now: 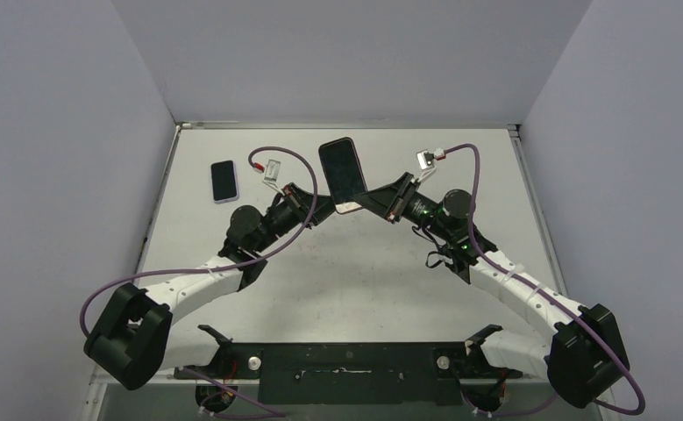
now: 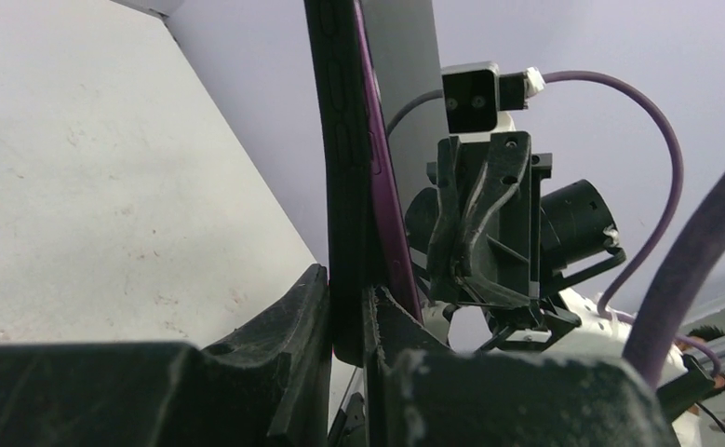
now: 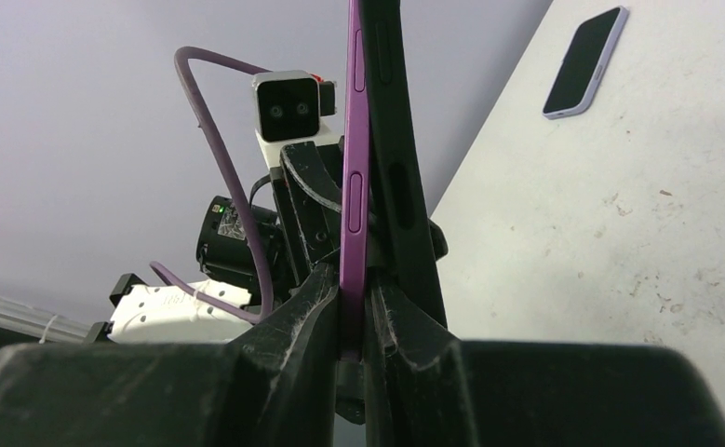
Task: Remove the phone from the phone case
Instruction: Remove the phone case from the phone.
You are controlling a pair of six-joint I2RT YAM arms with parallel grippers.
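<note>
Right gripper [image 3: 355, 279]: pinching purple phone [image 3: 355, 140]. Left gripper [image 2: 347, 289]: pinching black case [image 2: 340, 140]. Partly separated above table [image 1: 364, 289]; pull-apart remains.

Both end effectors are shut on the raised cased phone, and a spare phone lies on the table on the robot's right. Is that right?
No. The top external view shows the spare phone on the table on the robot's left. The left end effector and right end effector are shut on the raised cased phone.

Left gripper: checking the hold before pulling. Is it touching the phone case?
Touching. Left wrist view shows the left gripper shut on the phone case, fingers pressed against both faces.
</note>
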